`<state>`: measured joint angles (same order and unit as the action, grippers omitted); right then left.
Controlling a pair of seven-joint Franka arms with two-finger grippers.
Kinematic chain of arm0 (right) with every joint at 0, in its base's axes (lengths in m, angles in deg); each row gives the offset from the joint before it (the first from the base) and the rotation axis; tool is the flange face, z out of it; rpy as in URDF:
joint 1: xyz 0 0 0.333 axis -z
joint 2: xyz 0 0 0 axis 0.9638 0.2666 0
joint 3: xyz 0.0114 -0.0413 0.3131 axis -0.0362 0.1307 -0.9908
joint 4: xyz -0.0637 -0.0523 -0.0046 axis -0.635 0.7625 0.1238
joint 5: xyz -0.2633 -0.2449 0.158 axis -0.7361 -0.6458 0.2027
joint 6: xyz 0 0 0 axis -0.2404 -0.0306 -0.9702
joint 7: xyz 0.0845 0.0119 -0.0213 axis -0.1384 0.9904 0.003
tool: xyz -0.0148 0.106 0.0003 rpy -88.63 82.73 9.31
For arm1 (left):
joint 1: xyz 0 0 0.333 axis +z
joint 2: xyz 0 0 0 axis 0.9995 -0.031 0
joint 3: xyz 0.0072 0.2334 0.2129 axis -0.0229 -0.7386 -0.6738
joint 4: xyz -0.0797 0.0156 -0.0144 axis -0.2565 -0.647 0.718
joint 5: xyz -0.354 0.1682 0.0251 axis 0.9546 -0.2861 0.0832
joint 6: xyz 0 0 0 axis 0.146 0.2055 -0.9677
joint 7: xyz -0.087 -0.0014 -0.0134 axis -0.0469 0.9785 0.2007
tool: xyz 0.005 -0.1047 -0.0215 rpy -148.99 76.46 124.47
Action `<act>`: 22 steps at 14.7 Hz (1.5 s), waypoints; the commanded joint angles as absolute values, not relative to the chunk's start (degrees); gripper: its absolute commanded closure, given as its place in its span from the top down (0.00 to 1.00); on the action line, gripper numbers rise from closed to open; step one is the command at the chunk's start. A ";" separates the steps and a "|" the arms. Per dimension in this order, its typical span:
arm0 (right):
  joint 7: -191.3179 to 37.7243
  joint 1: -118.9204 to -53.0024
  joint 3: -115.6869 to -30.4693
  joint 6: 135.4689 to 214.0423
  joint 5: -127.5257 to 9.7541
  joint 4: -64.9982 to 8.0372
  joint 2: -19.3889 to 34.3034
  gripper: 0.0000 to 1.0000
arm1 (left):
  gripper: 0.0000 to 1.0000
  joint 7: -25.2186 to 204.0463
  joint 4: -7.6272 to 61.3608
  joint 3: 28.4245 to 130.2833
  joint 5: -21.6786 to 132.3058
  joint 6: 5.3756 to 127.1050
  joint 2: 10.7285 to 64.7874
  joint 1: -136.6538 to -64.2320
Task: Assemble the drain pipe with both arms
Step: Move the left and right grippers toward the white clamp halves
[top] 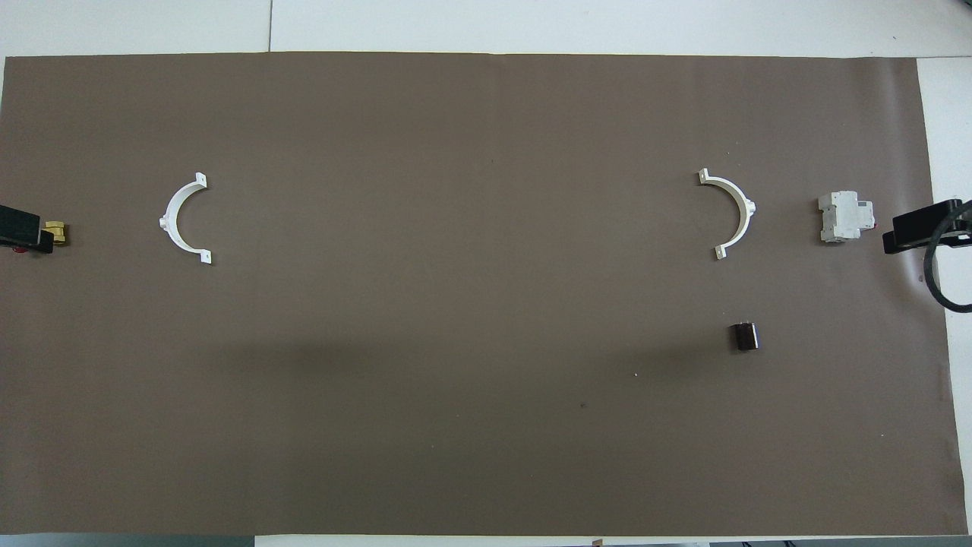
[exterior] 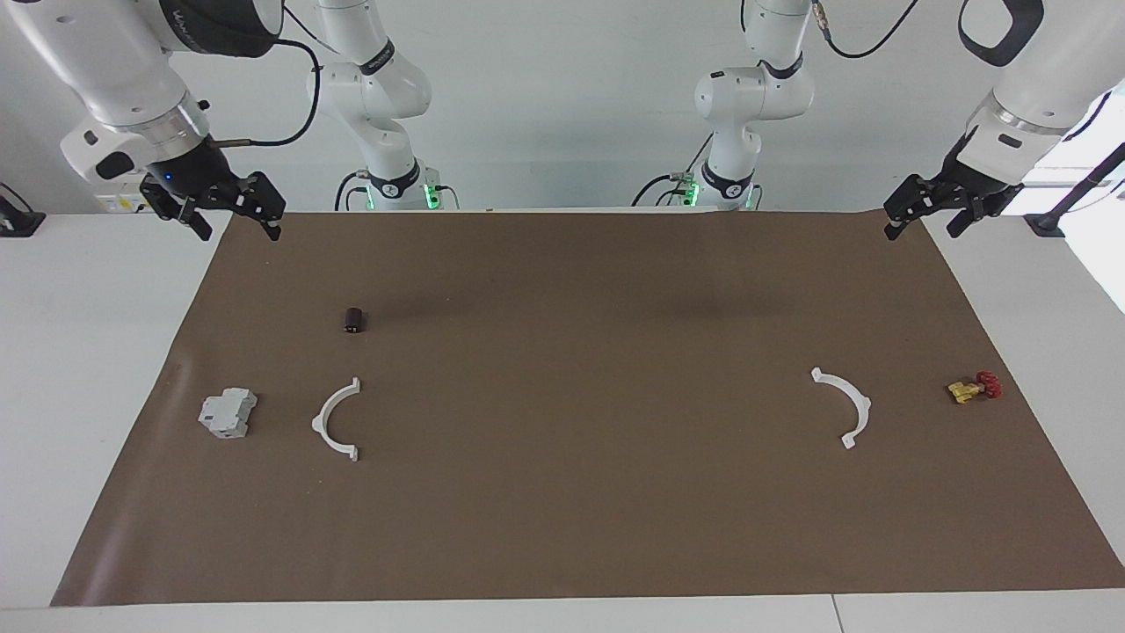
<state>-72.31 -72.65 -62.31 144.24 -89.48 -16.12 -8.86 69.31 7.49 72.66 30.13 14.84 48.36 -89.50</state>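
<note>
Two thin white plastic half-ring arcs with small tabs lie flat on the brown paper sheet (exterior: 562,492) that covers the bench, well apart from each other. One white arc (exterior: 337,419) lies toward the right arm's end, just beside a grey boxy plastic block (exterior: 228,413), with a small dark brown cylinder (exterior: 354,320) nearer to the robots. The other white arc (exterior: 844,407) lies toward the left arm's end, near a small yellow-and-red valve (exterior: 974,388).

Both arms wait, raised. The right gripper (exterior: 237,221) hangs by the middle of the sheet's edge at its own end, jaws wide and holding nothing. The left gripper (exterior: 923,220) hangs by the middle of the edge at its own end, jaws likewise wide and empty.
</note>
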 commanded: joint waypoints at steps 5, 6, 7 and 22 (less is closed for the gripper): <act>-70.91 -72.08 -62.89 145.13 -89.13 -17.01 -9.73 1.00 | 1.00 69.67 7.40 72.55 30.09 14.34 48.61 -89.98; -70.99 -72.08 -62.89 145.57 -89.04 -16.93 -9.64 1.00 | 1.00 69.66 7.40 72.55 30.09 14.25 48.61 -89.98; -71.17 -72.51 -62.89 145.31 -89.04 -17.45 -9.90 1.00 | 1.00 69.66 7.40 72.55 30.09 14.25 48.61 -89.98; -80.84 -72.60 -63.33 174.44 -86.05 -25.95 3.53 1.00 | 1.00 69.84 10.04 72.55 29.91 22.23 46.68 -89.72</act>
